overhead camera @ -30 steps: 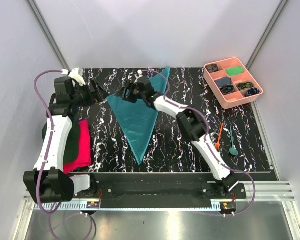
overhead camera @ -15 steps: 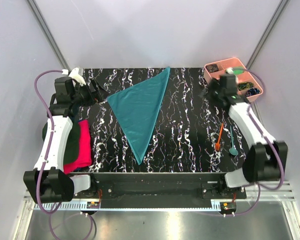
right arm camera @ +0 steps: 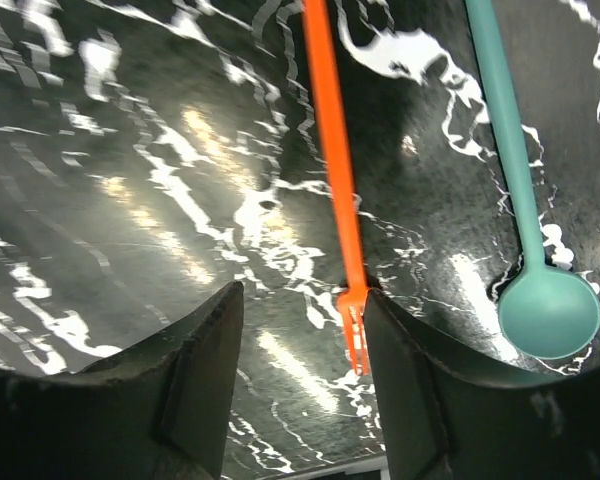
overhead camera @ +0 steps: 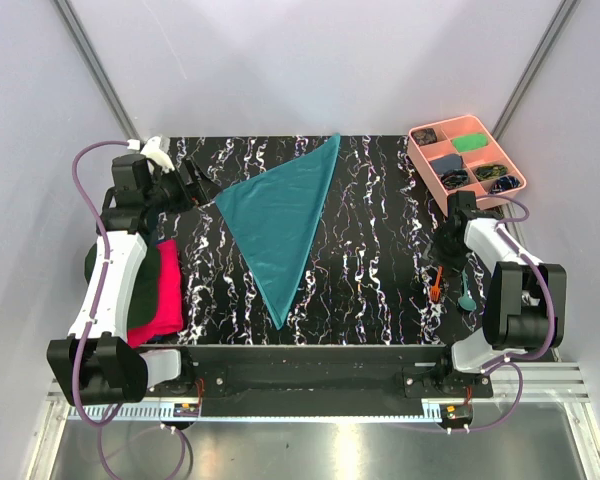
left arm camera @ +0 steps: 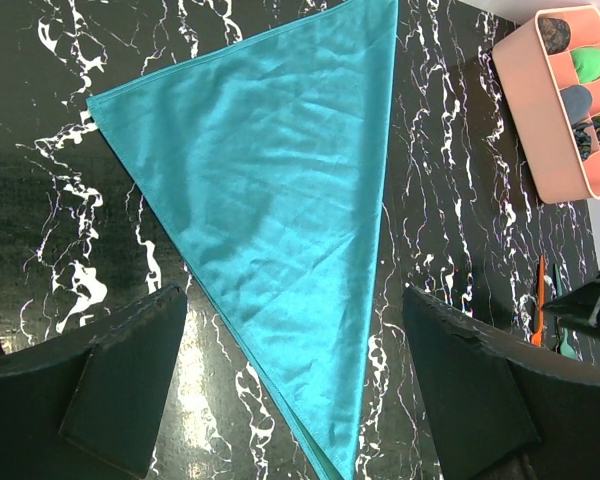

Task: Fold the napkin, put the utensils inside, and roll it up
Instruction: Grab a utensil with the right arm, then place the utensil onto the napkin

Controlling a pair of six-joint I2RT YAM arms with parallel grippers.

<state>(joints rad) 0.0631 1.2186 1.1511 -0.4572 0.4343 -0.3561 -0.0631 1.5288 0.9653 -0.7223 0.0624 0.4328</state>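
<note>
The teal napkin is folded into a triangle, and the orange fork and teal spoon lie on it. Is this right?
No. The fork and spoon lie on the table, apart from the folded napkin; the top external view shows it.

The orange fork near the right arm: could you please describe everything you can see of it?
The orange fork is a slim, plastic-looking utensil: a long straight handle ending in short thin prongs. It lies flat on the black marbled table, beside the teal spoon and apart from it. Its pronged end sits in the gap of the open right gripper, close to one finger; whether that finger touches it cannot be told.
</note>
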